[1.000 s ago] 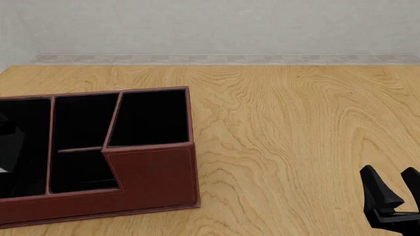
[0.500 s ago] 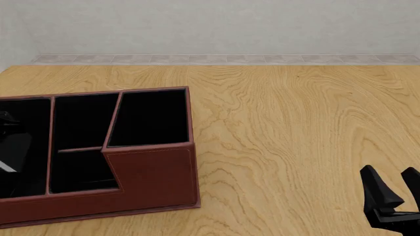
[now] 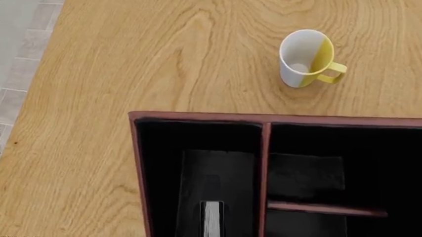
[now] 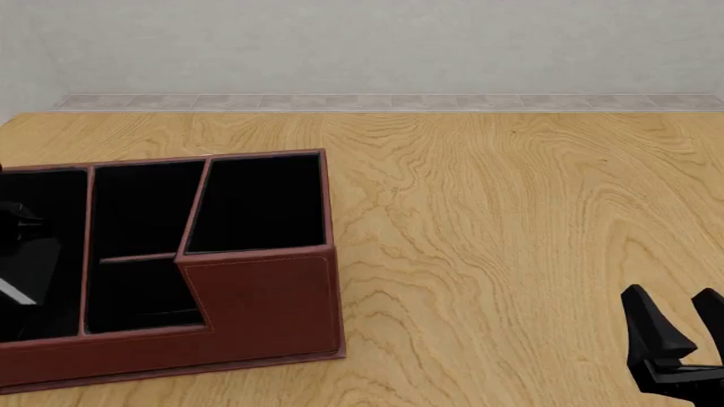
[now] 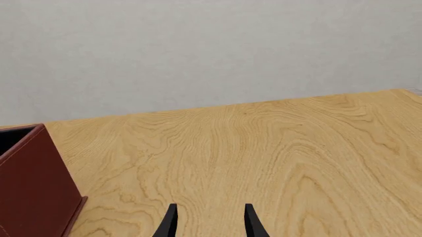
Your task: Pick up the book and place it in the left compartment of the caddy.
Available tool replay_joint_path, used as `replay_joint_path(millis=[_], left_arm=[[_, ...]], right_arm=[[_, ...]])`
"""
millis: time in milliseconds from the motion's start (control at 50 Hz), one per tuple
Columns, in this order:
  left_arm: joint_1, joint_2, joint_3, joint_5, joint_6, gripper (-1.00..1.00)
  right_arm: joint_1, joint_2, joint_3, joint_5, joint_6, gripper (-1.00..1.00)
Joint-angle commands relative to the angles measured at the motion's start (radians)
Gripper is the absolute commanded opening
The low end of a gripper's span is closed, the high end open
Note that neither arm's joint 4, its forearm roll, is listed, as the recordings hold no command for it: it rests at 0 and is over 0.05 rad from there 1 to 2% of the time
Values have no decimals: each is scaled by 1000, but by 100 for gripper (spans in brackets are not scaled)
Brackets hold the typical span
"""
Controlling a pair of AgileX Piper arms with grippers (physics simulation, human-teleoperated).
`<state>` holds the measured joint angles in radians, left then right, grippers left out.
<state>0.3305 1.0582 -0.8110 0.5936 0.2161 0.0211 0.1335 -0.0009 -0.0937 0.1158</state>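
The caddy sits under the left arm, and the book is held on edge over its left compartment, white pages up. By the look of it the placing is not done yet, with the lowering and release still left. The left pincer itself is at the bottom of the wrist view, its jaws closed on the book. The right pincer rests far off to the side, jaws apart, empty.
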Motion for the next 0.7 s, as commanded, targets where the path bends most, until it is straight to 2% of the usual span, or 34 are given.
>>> replay_joint_path(millis=[20, 700], left_arm=[[13, 8, 3, -18, 19, -100], [26, 24, 42, -48, 15, -100]], right_arm=[[-1, -3, 0, 2, 0, 100], [-2, -7, 0, 5, 0, 100]])
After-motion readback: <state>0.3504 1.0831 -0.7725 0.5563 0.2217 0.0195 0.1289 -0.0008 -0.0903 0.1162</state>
